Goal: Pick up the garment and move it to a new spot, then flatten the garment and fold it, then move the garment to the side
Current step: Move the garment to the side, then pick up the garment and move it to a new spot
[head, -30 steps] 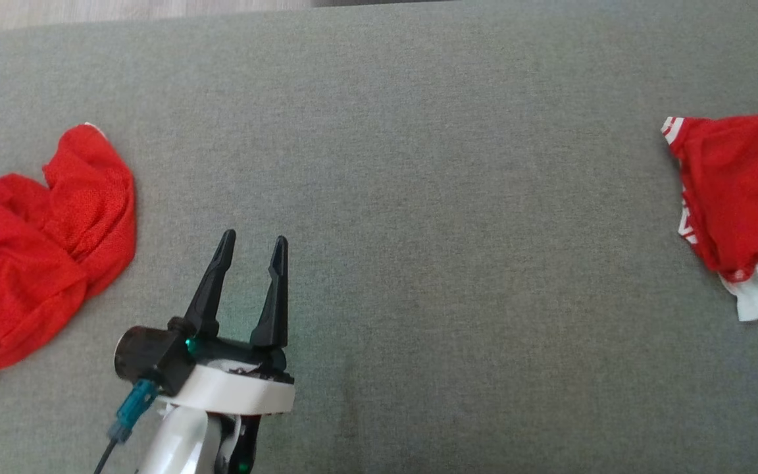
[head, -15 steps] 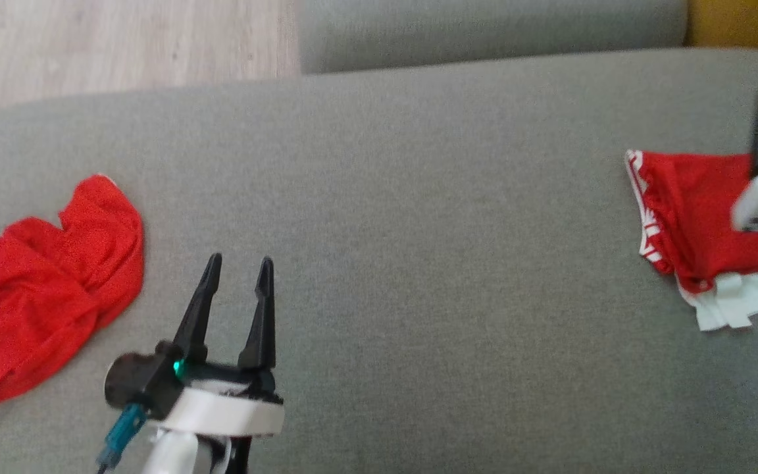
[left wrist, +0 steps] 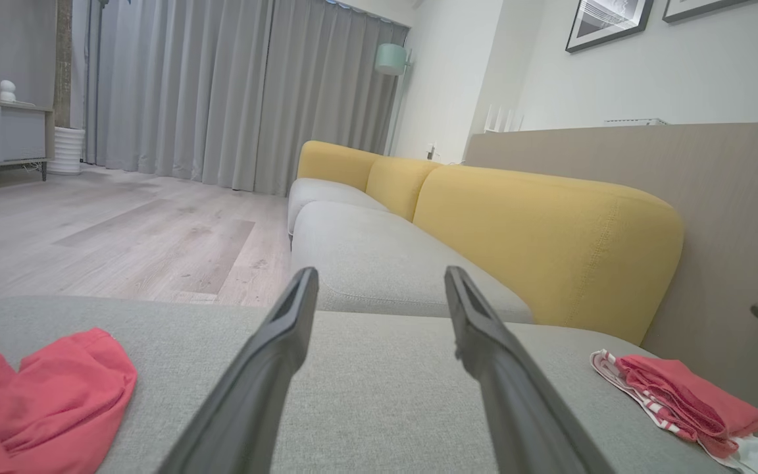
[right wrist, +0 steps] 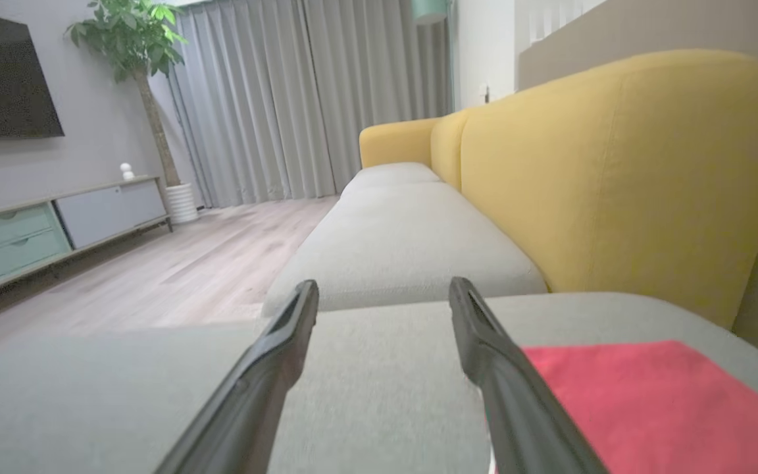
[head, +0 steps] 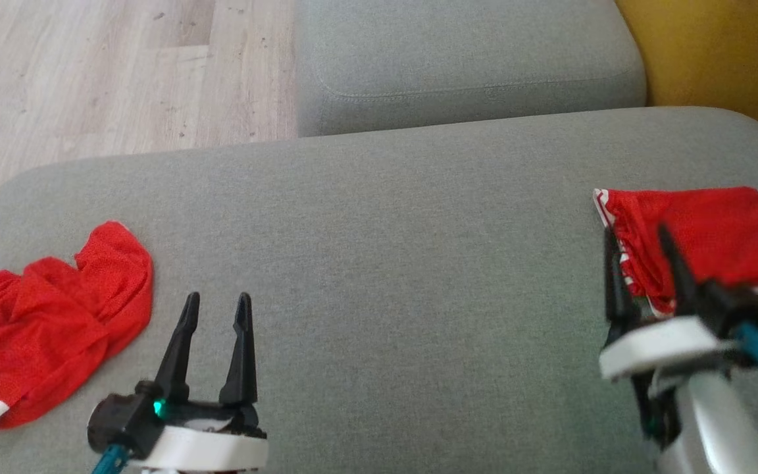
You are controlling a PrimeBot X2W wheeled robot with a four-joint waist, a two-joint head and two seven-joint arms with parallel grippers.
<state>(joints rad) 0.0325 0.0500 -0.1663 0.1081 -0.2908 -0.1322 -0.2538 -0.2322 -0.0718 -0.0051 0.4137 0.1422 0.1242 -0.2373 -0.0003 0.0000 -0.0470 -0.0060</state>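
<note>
Risk first, nearest thing first: the right gripper (head: 636, 234) at 4 o'clock has its fingertips right at the near-left corner of the folded red garment (head: 714, 230). A careless swing or lift from here could catch the white-striped hem and drag the fold open. I can't tell if the tips touch the cloth or hang just above it. The folded garment lies at 3 o'clock on the grey seat (head: 385, 263), close to the seat's right edge, so a nudge that way could push it off. The left gripper (head: 217, 299) at 7 o'clock is over bare seat, low risk. A second, crumpled red garment (head: 43, 329) sits at 9 o'clock near the left edge, and a grab at a loose bunch would likely lift it uneven. Further off are another grey cushion (head: 464, 59) at 12 and wood floor (head: 89, 66) at 11. Jaws: both grippers spread wide, nothing between the fingers, left touching nothing.
</note>
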